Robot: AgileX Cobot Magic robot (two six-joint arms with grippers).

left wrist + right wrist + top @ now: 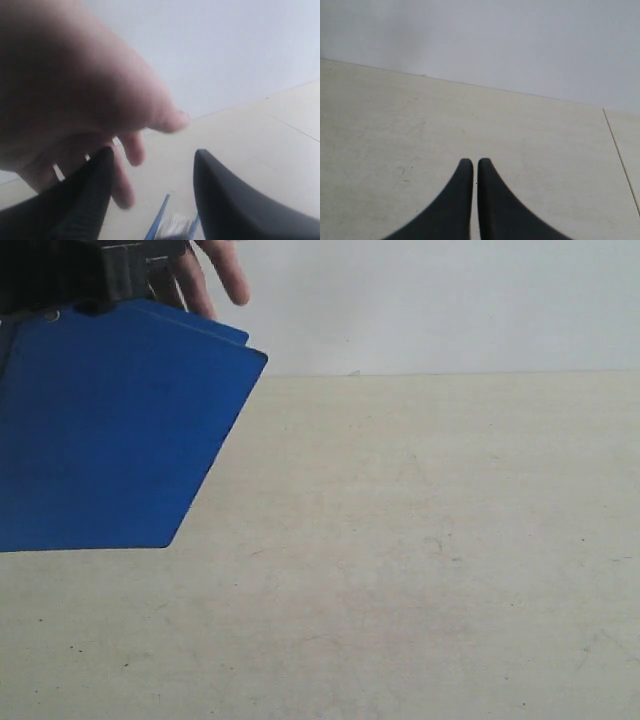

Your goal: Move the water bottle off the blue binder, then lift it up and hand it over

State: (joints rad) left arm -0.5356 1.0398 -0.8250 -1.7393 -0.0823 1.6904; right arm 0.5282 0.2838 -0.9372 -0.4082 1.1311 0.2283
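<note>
left claw (154,151) gripping raised blue binder (110,430), hand (75,90) close in wrist view, right claw (471,161) pressed together

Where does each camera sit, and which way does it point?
Exterior view: off the arms, looking across the table to the wall; shows the left gripper holding up the blue binder, and a person's hand.
Left wrist view: on the left arm, looking out between its black fingers at that hand; binder edge between them.
Right wrist view: on the right arm, looking past the shut right gripper at table and wall.
Shared: exterior and left wrist both show hand and binder.
</note>
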